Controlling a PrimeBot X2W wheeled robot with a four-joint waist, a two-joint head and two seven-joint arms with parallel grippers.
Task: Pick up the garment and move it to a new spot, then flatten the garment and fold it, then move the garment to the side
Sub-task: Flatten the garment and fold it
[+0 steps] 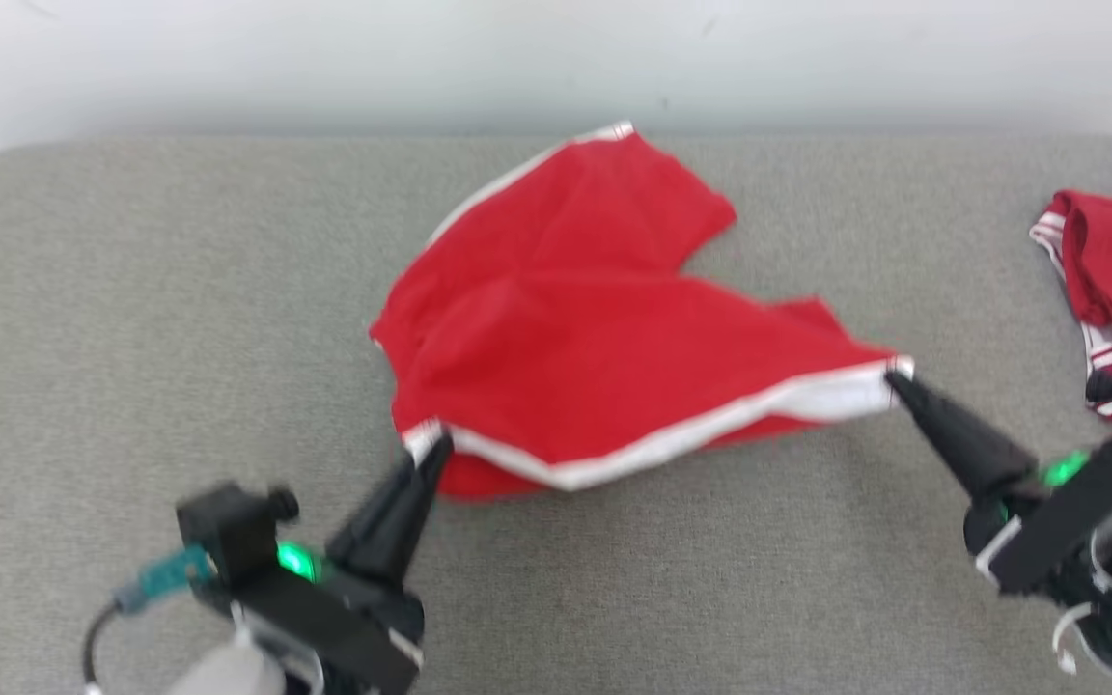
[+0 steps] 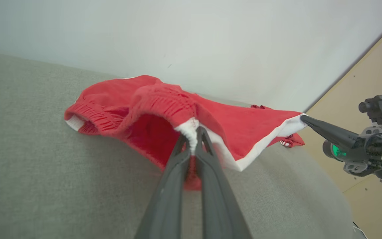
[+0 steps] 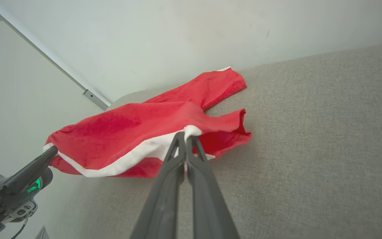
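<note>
The garment point(image 1: 566, 328) is a pair of red shorts with white trim, spread over the middle of the grey surface point(image 1: 131, 338). My left gripper point(image 1: 432, 446) is shut on the near left corner of its white-edged band, which the left wrist view shows pinched between the fingers point(image 2: 193, 136). My right gripper point(image 1: 896, 375) is shut on the band's right end, seen pinched in the right wrist view point(image 3: 186, 136). The white edge point(image 1: 672, 439) is stretched between the two grippers and lifted off the surface. The far leg point(image 1: 604, 183) lies flat near the wall.
A second red garment with white stripes point(image 1: 1111, 280) lies bunched at the right edge of the surface. A pale wall point(image 1: 556, 58) runs along the far side. Bare grey surface extends to the left and along the front.
</note>
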